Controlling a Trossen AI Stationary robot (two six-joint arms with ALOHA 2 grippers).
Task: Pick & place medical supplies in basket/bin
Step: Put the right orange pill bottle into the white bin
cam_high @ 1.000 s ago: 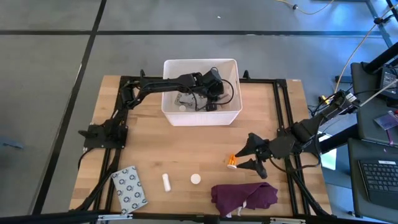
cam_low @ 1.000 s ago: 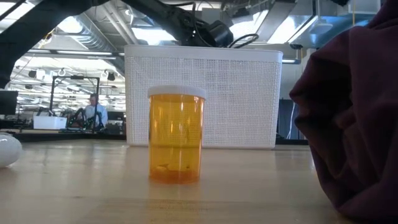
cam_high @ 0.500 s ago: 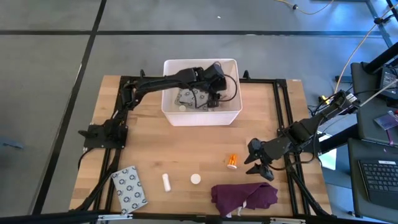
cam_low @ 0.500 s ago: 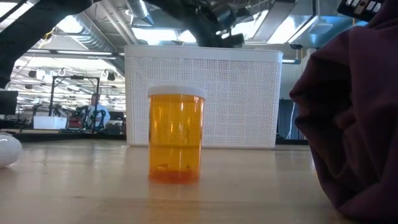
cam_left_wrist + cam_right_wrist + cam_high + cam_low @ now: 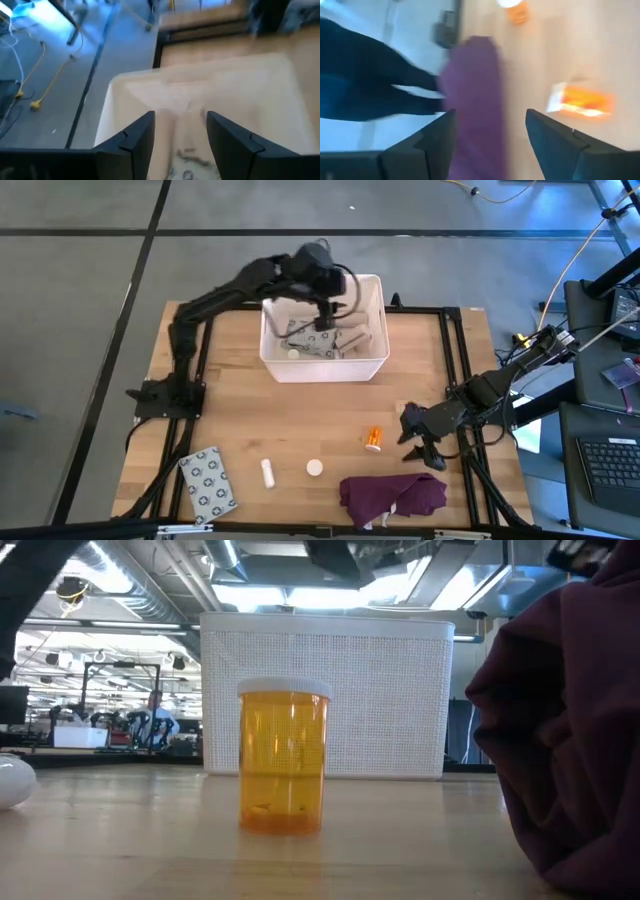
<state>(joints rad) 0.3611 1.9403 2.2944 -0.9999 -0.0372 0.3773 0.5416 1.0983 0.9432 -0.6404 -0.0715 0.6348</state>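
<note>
Orange pill bottle (image 5: 373, 439): upright on worktop (image 5: 240, 420), light, rigid, slick; grasp mid-body. Right gripper (image 5: 418, 442) beside, fingers apart, empty. Left gripper (image 5: 179, 131) over bin (image 5: 375, 365), likewise.

The high camera looks straight down on the whole bench (image 5: 300, 420). The low one sits at bench height, close to the pill bottle (image 5: 284, 756), facing the white bin (image 5: 325, 695). Each wrist camera looks past its own hand; the bottle and bin show in several views.

A wooden table (image 5: 250, 420) carries a white bin (image 5: 325, 365), an orange pill bottle (image 5: 373, 439) just beside the right gripper's (image 5: 412, 438) spread jaws, a purple cloth (image 5: 392, 497), a white tube (image 5: 267, 472), a white roll (image 5: 315, 468) and a patterned packet (image 5: 208, 481).
</note>
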